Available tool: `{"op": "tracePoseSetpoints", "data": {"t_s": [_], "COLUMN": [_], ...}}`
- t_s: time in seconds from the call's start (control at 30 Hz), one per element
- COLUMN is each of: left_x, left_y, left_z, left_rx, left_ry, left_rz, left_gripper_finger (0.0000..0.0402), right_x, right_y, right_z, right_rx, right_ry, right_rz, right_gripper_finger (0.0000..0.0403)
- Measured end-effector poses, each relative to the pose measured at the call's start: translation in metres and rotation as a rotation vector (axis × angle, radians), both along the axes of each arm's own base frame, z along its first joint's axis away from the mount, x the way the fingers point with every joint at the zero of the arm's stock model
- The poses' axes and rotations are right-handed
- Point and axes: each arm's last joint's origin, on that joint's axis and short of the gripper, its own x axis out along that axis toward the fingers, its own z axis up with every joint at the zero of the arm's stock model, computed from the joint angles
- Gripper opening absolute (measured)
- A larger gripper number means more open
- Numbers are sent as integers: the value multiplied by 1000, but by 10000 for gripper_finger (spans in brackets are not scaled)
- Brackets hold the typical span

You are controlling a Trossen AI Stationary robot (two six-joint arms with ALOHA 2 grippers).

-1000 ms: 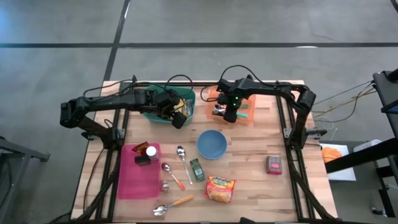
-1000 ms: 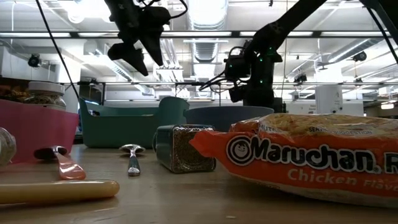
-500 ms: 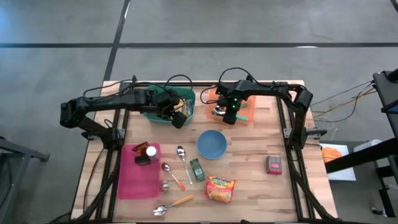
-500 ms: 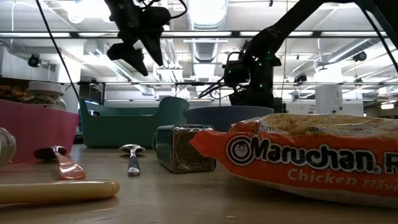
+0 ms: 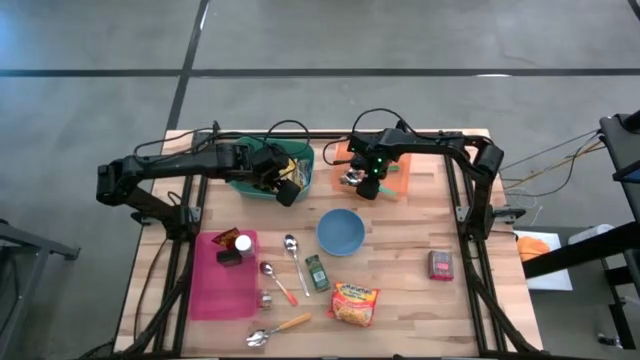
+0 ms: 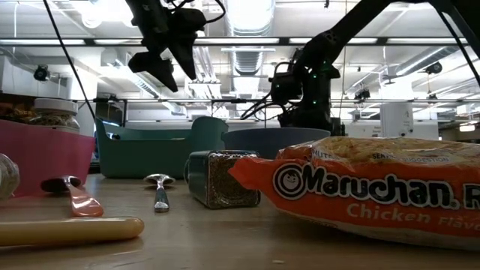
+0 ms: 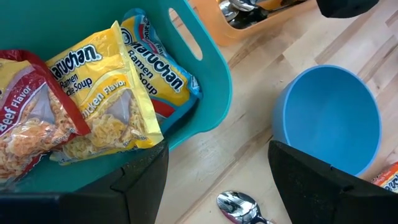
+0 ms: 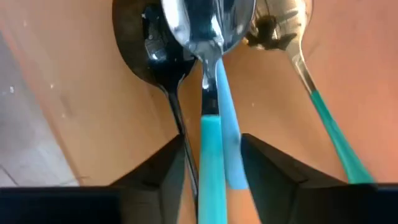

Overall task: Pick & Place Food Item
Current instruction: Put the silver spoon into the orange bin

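A Maruchan ramen pack (image 5: pixel 354 303) lies flat on the table near its front edge. More ramen packs (image 7: pixel 99 93) lie in the teal bin (image 5: pixel 250 186) at the back. My left gripper (image 5: pixel 288 192) hangs open above the bin's near right corner, holding nothing. My right gripper (image 5: pixel 363 185) points down into the orange tray (image 5: pixel 402 186). In the right wrist view its fingers (image 8: pixel 163 171) stand apart on either side of the teal handle (image 8: pixel 210 140) of a spoon that lies in the tray. The gripper (image 8: pixel 211 158) is open.
A blue bowl (image 5: pixel 341 231) stands mid-table. In front of it lie a spice jar (image 5: pixel 317 272), several spoons (image 5: pixel 290 250) and a pink board (image 5: pixel 225 285) with jars. A red packet (image 5: pixel 441 264) lies at the right. More spoons (image 8: pixel 149 50) lie in the orange tray.
My right gripper has turned a little about the line it points along, staying over the orange tray. My left arm has kept still.
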Motion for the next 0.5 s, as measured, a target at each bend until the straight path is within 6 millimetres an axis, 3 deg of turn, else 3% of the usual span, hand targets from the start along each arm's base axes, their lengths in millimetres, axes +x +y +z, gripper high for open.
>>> {"op": "tracePoseSetpoints", "data": {"t_s": [0.27,0.5], "left_x": [-1,-1], "left_y": [0,-9], "left_z": [0,-3], "left_rx": [-1,4], "left_ry": [9,36], "left_rz": [-1,-67], "left_gripper_finger": [278,278], "right_x": [-5,-16], "right_y": [3,13], "right_z": [14,54], "right_rx": [0,-56], "right_ry": [-8,-89], "right_rz": [-51,-136], "right_gripper_finger": [229,242]}}
